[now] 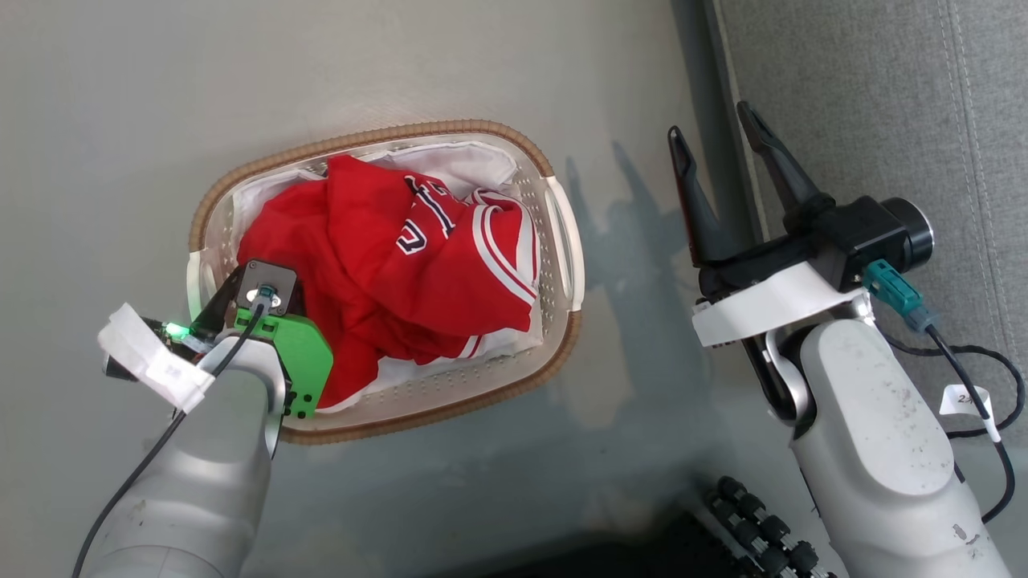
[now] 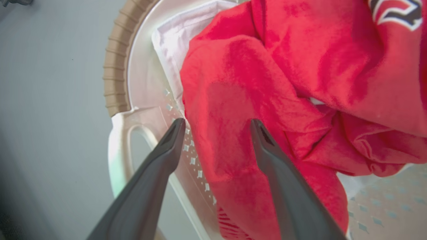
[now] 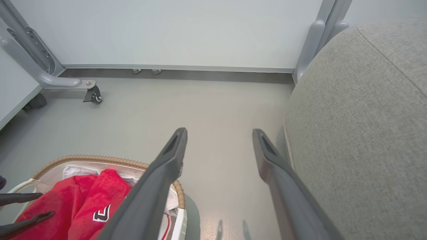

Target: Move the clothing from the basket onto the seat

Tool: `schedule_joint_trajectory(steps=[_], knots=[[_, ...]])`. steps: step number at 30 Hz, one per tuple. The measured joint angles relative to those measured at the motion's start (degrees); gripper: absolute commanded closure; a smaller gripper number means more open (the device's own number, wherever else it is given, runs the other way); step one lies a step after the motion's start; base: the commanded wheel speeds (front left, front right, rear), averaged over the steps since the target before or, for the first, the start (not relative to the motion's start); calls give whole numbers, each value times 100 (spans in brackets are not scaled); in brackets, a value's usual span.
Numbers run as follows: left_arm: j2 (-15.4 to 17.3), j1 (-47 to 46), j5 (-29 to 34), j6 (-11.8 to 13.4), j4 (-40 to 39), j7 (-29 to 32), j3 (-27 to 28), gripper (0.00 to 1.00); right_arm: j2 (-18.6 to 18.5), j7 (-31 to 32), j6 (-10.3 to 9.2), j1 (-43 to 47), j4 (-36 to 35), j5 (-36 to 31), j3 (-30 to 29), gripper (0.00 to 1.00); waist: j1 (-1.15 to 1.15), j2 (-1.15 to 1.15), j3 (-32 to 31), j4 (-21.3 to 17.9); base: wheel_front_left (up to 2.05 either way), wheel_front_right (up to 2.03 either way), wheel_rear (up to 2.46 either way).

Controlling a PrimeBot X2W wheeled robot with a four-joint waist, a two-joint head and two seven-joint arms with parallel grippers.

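Observation:
The basket [image 1: 450, 128] stands on the grey floor, heaped with the red clothing [image 1: 418, 265]; a jersey with white stripes and lettering lies on top. My left wrist [image 1: 265, 297] hangs over the basket's left end and hides its own fingers there. In the left wrist view my left gripper [image 2: 217, 122] is open, its two fingers astride a fold of the clothing [image 2: 300, 66] just inside the basket's handle [image 2: 116, 156]. My right gripper [image 1: 710, 120] is open and holds nothing, above the floor between the basket and the seat [image 1: 883, 96]. The seat [image 3: 360, 116] lies close on its right.
A white liner [image 1: 474, 164] shows under the clothing. A grey frame leg with a caster [image 3: 91, 95] stands by the far wall. A black ribbed part of my base [image 1: 763, 530] is at the bottom. Bare floor [image 3: 217, 106] lies between basket and seat.

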Motion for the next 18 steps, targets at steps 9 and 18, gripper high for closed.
schedule_joint_trajectory(steps=[9, 18], knots=[[93, -147, 42, 43, 79, 441, -177, 0, 0, 0, 0, -9, -33, 82, 89, 0, 0, 0, 137, -88, 0, 0, 0], [135, -372, 261, 83, 96, 856, -509, 0, 0, 0, 0, -7, -60, 179, 171, 0, 0, 0, 282, -188, 0, 0, 0]])
